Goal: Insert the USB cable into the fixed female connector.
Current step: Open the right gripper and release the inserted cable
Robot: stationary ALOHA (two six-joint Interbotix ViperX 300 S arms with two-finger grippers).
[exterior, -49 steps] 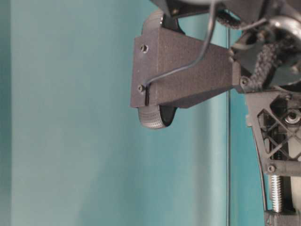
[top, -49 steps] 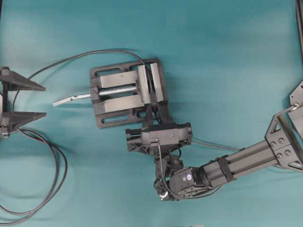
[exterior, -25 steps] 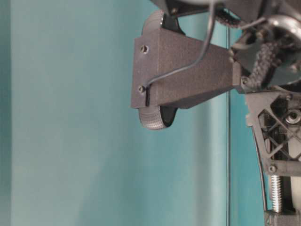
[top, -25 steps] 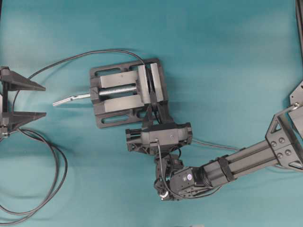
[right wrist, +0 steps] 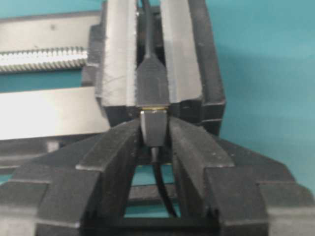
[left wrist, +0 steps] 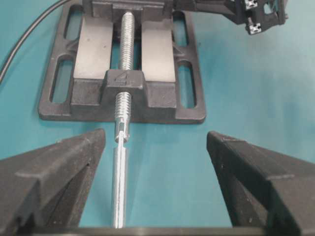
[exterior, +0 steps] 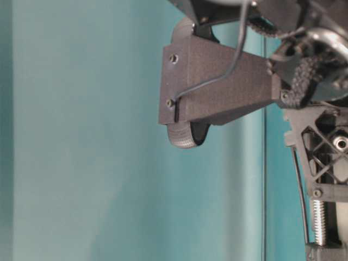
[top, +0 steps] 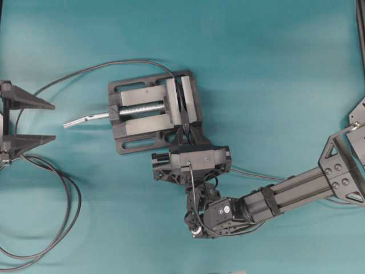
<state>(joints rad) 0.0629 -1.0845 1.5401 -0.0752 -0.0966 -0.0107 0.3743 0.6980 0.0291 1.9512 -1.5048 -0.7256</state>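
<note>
The left hand (top: pixel 31 121) is seen spread wide and empty at the table's (top: pixel 274 63) edge, the vise's silver screw handle (left wrist: pixel 119 187) lying between its fingers and straight ahead of it. Farther right, the fixed female connector (right wrist: pixel 151 88) is held upright in the vise (top: pixel 151 111), directly ahead of the right hand (right wrist: pixel 155 135). That hand, much the nearer, is clamped narrowly on the USB cable (right wrist: pixel 153 127), whose plug is aligned end to end with the socket. A thin metal sliver is visible at the joint, so seating appears nearly complete.
</note>
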